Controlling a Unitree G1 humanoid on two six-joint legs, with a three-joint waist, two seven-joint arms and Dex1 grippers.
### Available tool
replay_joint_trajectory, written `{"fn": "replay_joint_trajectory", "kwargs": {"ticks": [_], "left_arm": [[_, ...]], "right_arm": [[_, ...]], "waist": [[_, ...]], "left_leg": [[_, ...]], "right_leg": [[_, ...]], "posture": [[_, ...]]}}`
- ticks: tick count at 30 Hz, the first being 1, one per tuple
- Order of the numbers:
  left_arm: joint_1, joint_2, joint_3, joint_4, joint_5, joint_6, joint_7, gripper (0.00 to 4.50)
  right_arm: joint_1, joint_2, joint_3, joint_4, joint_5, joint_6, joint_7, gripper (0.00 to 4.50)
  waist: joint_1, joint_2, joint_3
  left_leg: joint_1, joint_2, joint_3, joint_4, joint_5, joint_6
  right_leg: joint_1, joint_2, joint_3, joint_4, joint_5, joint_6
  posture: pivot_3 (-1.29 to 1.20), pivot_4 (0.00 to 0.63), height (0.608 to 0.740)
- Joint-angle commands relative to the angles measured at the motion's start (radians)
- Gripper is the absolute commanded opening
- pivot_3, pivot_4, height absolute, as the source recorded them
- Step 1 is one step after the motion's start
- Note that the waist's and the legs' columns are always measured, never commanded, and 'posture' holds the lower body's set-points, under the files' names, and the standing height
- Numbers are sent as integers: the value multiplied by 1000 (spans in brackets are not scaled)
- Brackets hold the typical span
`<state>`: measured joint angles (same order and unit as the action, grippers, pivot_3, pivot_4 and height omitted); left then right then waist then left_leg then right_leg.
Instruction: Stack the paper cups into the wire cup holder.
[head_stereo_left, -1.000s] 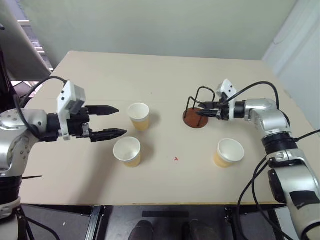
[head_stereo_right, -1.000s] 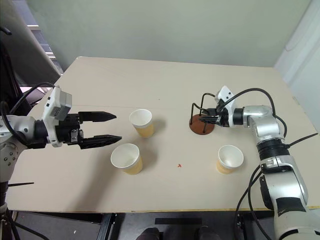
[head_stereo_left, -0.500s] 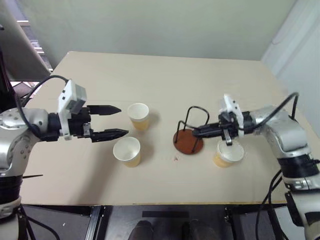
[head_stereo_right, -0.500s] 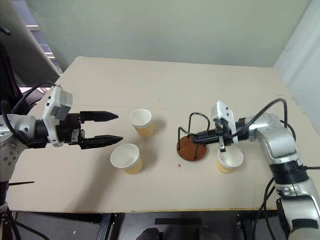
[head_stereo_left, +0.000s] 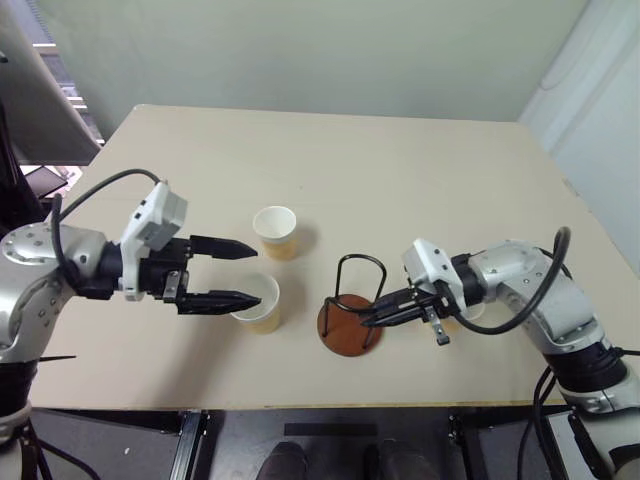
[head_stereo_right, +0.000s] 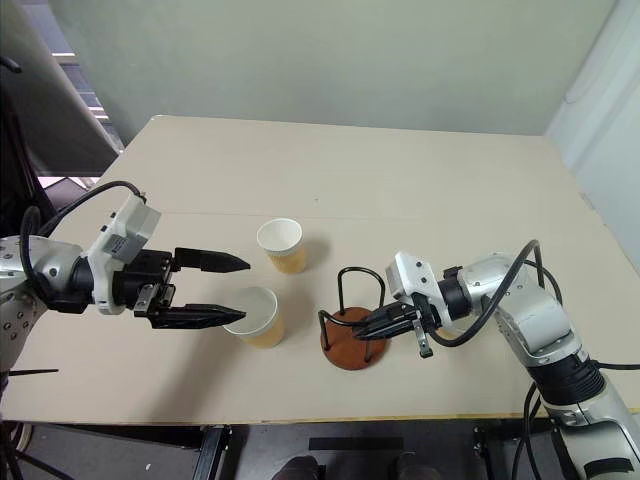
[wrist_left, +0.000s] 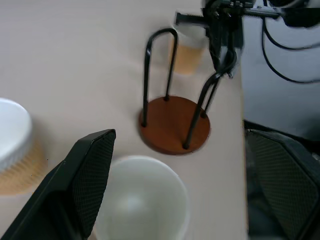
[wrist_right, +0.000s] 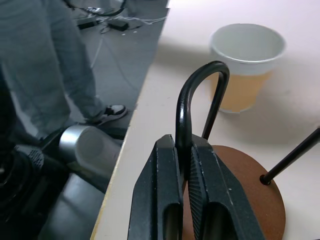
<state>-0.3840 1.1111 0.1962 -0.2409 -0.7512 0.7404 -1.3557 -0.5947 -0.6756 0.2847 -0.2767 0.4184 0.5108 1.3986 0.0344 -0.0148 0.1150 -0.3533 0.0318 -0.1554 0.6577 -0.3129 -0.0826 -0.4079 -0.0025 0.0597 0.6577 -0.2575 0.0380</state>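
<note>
No readable text, labels, brands or numbers on anything in view.

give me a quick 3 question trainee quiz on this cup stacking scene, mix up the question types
1. True or false: a paper cup already sits inside the wire cup holder.
2. Multiple choice: the right claw is (A) open over a cup, (B) shut on a wire loop of the holder, (C) resting flat on the table.
3. Short answer: what lies between the open left claw's fingers?

Key
1. False: the holder stands empty on its brown base.
2. B
3. Nothing: the nearer paper cup stands upright below them; the claw has not closed on it. Another cup stands just beyond.
</note>
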Motion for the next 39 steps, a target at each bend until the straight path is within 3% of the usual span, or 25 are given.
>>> {"fn": "replay_joint_trajectory", "kwargs": {"ticks": [1, 18, 24, 25, 26, 37, 39], "left_arm": [[7, 27, 17, -41, -28, 13, -28, 4500], [5, 26, -18, -117, -69, 52, -44, 4500], [-2, 24, -25, -117, -68, 53, -43, 4500], [-3, 23, -26, -116, -67, 52, -43, 4500], [-4, 23, -27, -116, -66, 51, -44, 4500], [-63, 8, -81, -72, -39, 20, -70, 4500], [-83, 3, -99, -53, -28, 6, -82, 4500]], "right_arm": [[7, -15, 9, 10, -2, -78, 58, 14], [-110, 14, 67, 184, -98, -308, 196, 14], [-165, 22, 66, 234, -125, -293, 192, 14], [-171, 24, 66, 238, -129, -287, 188, 564], [-174, 25, 65, 240, -132, -283, 186, 734], [-221, -65, -28, 202, -100, -264, 199, 4437], [-241, -137, -95, 196, -62, -188, 198, 4437]], "waist": [[1, 0, 0], [0, 0, 0], [1, 0, 0], [1, 0, 0], [1, 0, 0], [2, 0, 0], [3, 0, 0]], "left_leg": [[0, 0, 0, 0, 0, 0], [1, 0, 0, 0, 0, 0], [1, 0, 0, 0, 0, 0], [1, 0, 0, 0, 0, 0], [1, 0, 0, 0, 0, 0], [1, 0, 0, 1, 0, 0], [0, 0, 0, 0, 0, 0]], "right_leg": [[0, 0, 0, 0, 0, 0], [1, 0, 0, 1, 0, 0], [1, 0, 0, 2, 0, 0], [1, 0, 0, 2, 0, 0], [1, 0, 0, 2, 0, 0], [1, -1, 0, 2, 0, 0], [1, -1, 0, 2, 0, 0]], "posture": [[0, 150, 740], [0, 150, 740], [0, 150, 740], [0, 150, 740], [0, 150, 740], [0, 150, 740], [0, 150, 740]]}}
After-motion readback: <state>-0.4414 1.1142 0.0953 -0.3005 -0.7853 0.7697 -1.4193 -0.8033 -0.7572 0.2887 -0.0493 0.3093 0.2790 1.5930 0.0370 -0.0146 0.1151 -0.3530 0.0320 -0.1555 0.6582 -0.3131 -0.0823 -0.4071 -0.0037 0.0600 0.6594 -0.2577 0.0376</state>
